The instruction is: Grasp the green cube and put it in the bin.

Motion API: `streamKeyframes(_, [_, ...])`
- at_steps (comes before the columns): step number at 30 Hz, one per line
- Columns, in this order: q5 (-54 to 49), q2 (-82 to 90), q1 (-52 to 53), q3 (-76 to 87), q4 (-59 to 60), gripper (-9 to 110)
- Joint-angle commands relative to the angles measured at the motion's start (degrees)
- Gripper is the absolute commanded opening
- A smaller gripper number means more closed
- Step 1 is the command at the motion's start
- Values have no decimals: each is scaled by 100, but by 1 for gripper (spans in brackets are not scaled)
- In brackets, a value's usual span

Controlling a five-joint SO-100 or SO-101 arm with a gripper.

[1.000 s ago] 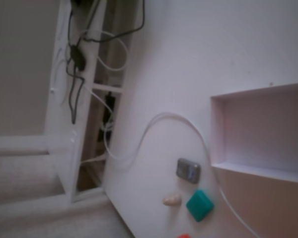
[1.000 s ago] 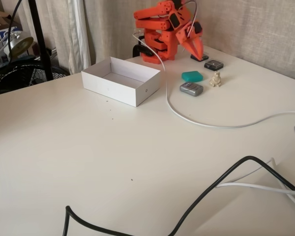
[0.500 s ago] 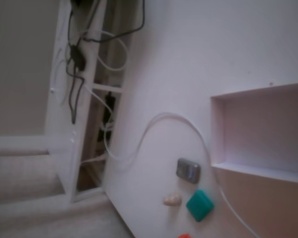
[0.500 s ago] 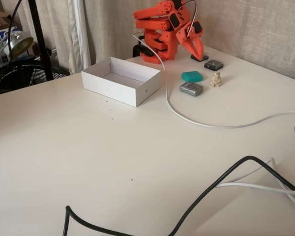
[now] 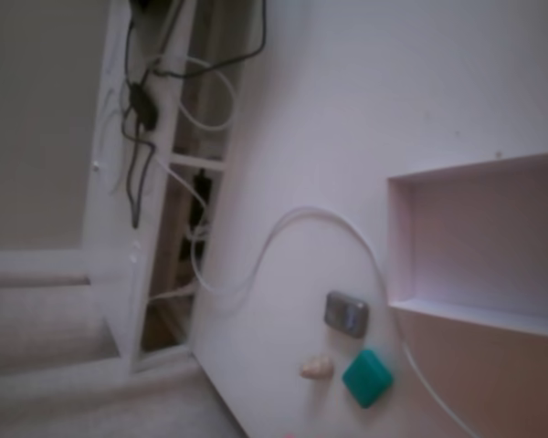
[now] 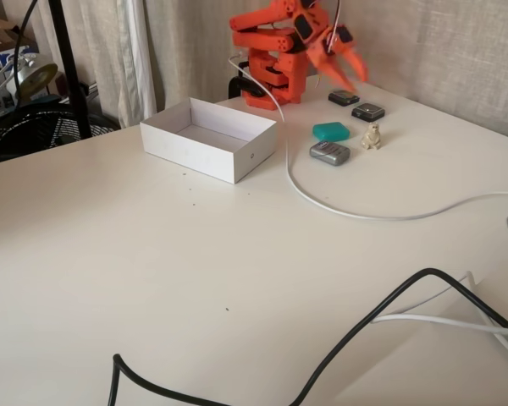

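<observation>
The green cube lies flat on the white table, right of the bin, a white open box. In a fixed view the green cube sits low in the picture, just below the bin. The orange arm is folded at the table's back edge. My gripper hangs in the air behind and above the cube, blurred, fingers slightly spread, holding nothing. It is out of the other fixed view.
A grey metallic object and a cream lump lie close to the cube. Two small dark objects sit behind them. A white cable curves past the cube and a black cable crosses the front.
My gripper has risen from its low resting pose and swung right, uncovering a dark object beneath it. The orange tip at the bottom edge of the other view is gone.
</observation>
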Motion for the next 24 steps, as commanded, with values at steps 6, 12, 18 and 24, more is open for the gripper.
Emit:
streamKeyframes(6, [888, -3041, -299, -3656, 642, 23])
streamKeyframes(12, [1608, -4887, -501, -6732, 1951, 24])
streamKeyframes(18, [1916, -5704, -765, -8640, 3190, 24])
streamKeyframes(24, [2250, -6275, -659, -9009, 3630, 24])
